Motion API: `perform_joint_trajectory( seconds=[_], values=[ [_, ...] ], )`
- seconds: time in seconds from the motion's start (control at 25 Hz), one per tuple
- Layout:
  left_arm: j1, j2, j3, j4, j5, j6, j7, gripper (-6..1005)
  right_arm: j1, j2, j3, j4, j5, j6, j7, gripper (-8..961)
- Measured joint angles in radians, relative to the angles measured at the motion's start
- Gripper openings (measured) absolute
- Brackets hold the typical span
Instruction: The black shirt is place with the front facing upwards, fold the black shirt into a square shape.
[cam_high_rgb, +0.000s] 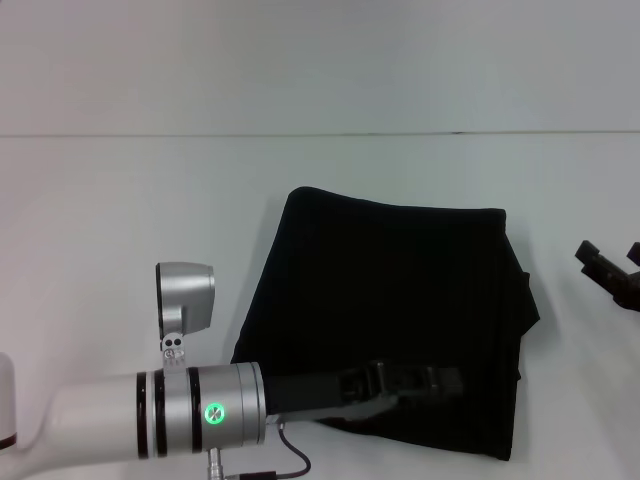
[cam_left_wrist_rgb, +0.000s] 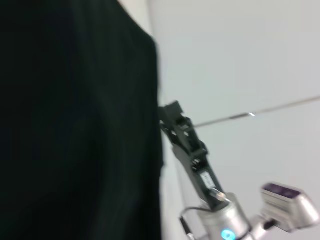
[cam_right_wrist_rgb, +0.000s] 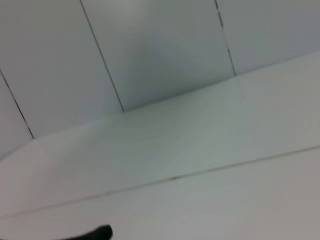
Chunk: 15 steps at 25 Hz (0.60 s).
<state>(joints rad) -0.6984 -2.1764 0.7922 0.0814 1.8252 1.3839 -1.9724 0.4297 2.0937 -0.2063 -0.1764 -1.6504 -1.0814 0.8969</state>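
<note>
Left arm: its silver forearm with a lit green ring enters from the near left in the head view and reaches rightward, low over the near edge of the folded cloth.
Left end effector (cam_high_rgb: 450, 382): black against black cloth, lying over the near part of the shirt; its fingers are nearly closed; whether they are gripping cloth, I cannot tell.
Black shirt (cam_high_rgb: 395, 310): folded into a roughly square bundle on the bench, plain black side up, no print showing. Its far edge runs fairly straight, its far-left corner is rounded, and its right side shows layered folds with a small bulge toward the right. The near-right corner reaches almost to the bottom of the head view.
Shirt in the left wrist view (cam_left_wrist_rgb: 75, 125): fills the left half of that picture as a dark mass, with a clean edge against the pale surface.
Right end effector (cam_high_rgb: 612, 270): at the right edge of the head view, well apart from the shirt, above bare bench. The left wrist view shows it (cam_left_wrist_rgb: 172, 117) just past the cloth's edge; its fingers look spread apart and hold nothing.
Bench (cam_high_rgb: 120, 220): white, carrying the shirt.
Wall (cam_high_rgb: 320, 60): pale, rising behind the bench past a thin seam line.
</note>
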Motion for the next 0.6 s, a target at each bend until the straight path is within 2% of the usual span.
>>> perform_joint_trajectory(
  seconds=[0.04,0.16,0.32,0.4,0.44,0.48,0.6],
  values=[
    [-0.001,0.0,0.002,0.002,0.001,0.022,0.009,153,-0.005,0.0,0.006,0.0,0.0,-0.018,0.0,920],
    [0.012,0.005,0.006,0.017,0.006,0.086,0.039,294,-0.023,-0.002,0.015,-0.001,-0.002,-0.085,-0.002,920],
    [0.078,0.011,0.007,0.145,0.006,0.188,0.126,468,-0.038,-0.006,-0.022,-0.009,-0.047,-0.232,-0.033,920],
    [0.114,0.011,0.005,0.219,0.003,0.197,0.165,547,-0.034,-0.004,-0.067,-0.013,-0.091,-0.31,-0.083,920],
    [0.114,0.011,0.005,0.219,0.003,0.197,0.165,587,-0.028,-0.003,-0.087,-0.013,-0.108,-0.333,-0.106,920],
    [0.148,0.017,-0.001,0.298,0.002,0.173,0.19,627,-0.018,-0.001,-0.109,-0.009,-0.125,-0.353,-0.132,920],
    [0.164,0.035,-0.003,0.345,0.003,0.12,0.184,734,0.019,0.004,-0.159,0.012,-0.144,-0.333,-0.163,920]
  ],
)
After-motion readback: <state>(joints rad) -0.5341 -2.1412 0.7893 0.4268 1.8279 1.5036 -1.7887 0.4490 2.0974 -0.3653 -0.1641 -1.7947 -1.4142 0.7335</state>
